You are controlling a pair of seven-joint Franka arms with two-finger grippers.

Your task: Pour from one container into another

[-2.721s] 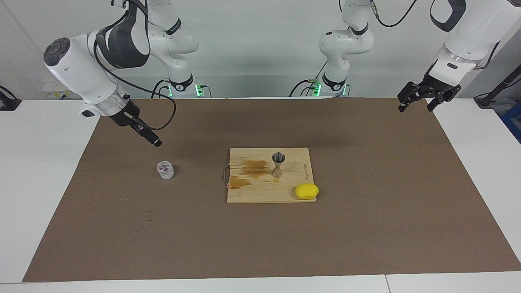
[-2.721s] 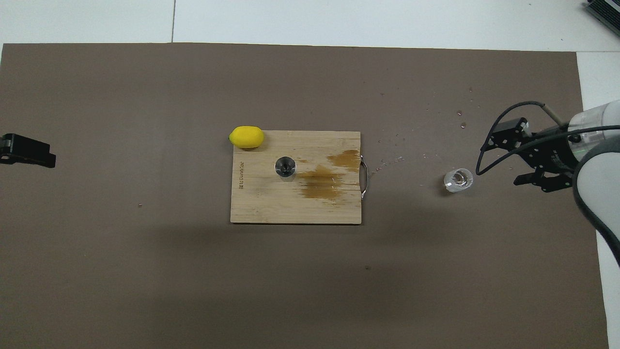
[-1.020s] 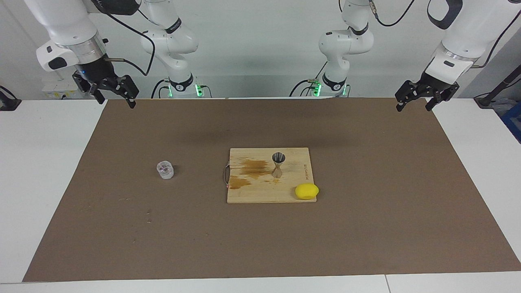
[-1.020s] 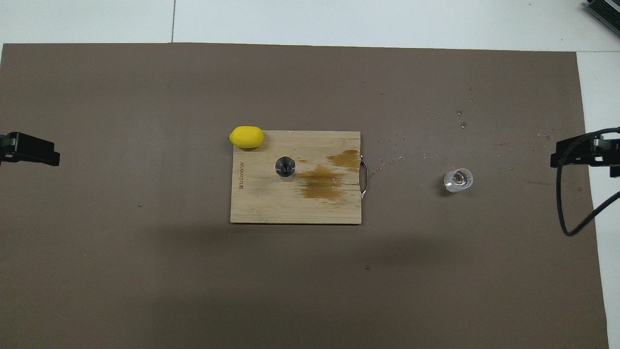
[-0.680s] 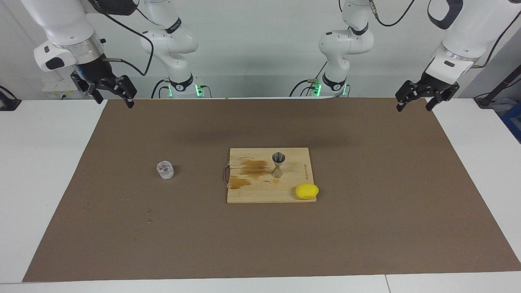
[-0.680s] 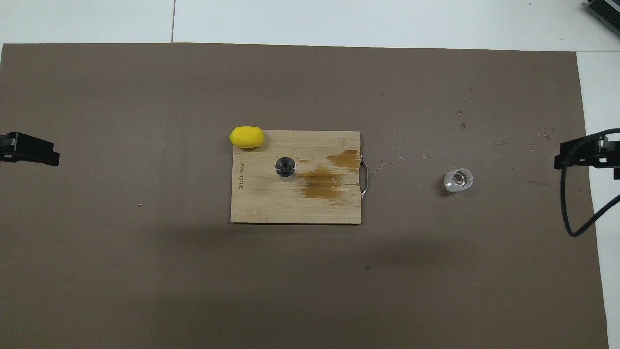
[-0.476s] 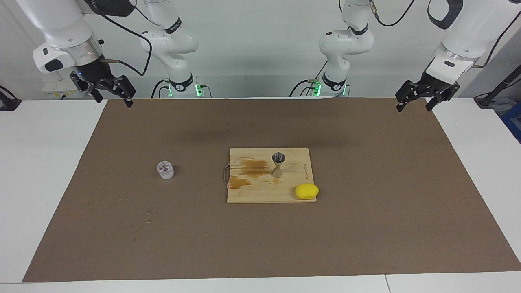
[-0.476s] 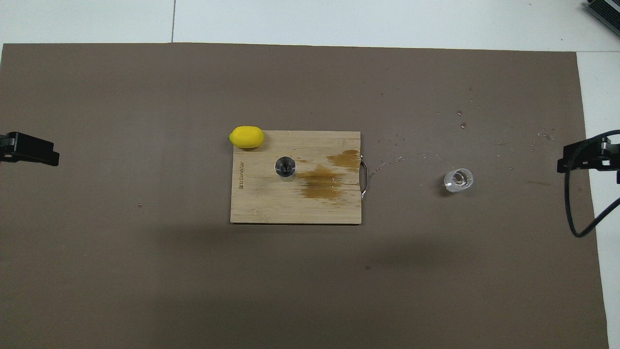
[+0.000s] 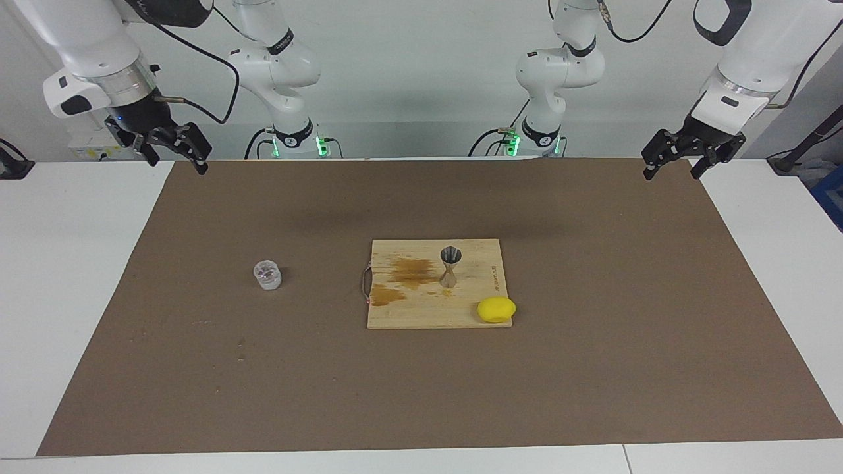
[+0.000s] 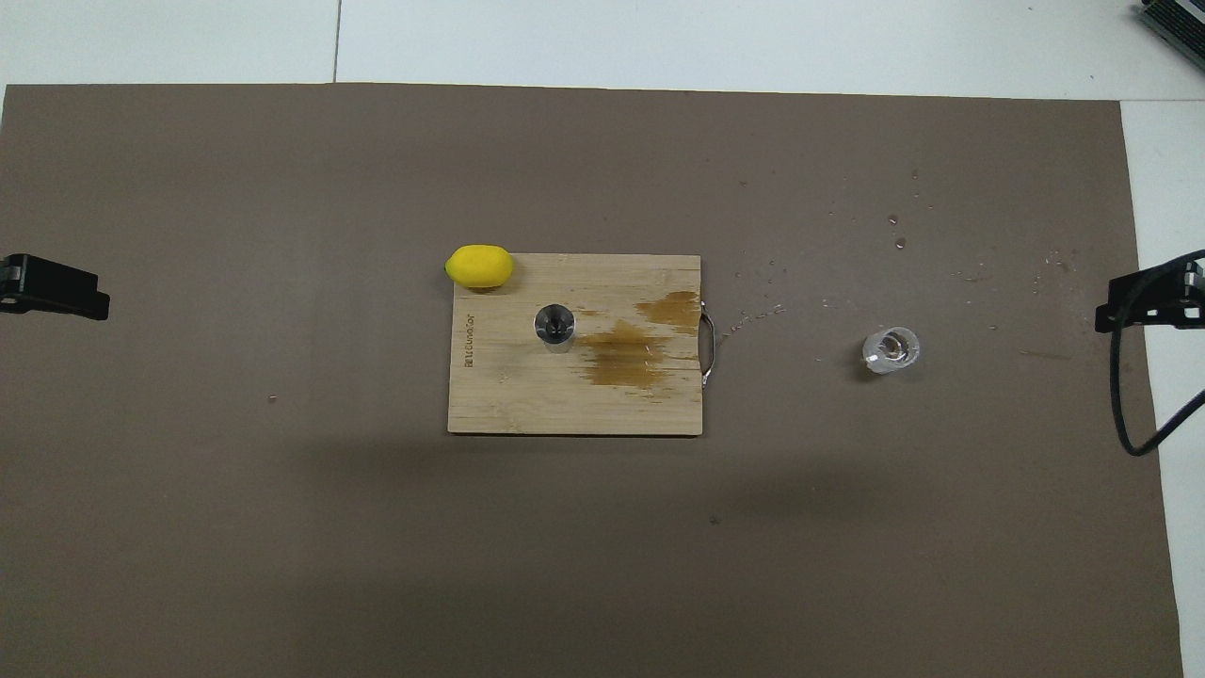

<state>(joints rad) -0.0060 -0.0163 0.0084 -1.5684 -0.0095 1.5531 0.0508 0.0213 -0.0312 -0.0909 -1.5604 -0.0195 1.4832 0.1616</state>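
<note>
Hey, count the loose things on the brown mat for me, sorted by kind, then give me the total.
glass cup: 1
metal jigger: 1
lemon: 1
wooden cutting board: 1
Total: 4

Overhead view: left gripper (image 10: 56, 287) and right gripper (image 10: 1153, 299) cut by frame edges.

You have one clear glass cup (image 9: 267, 275) on the brown mat (image 9: 593, 368); one metal jigger (image 9: 450, 266) upright on the one wooden cutting board (image 9: 421, 316); one yellow lemon (image 9: 496, 309) at that board's corner; two brown stains (image 9: 409, 271) on the board; two robot arms with one gripper each.
</note>
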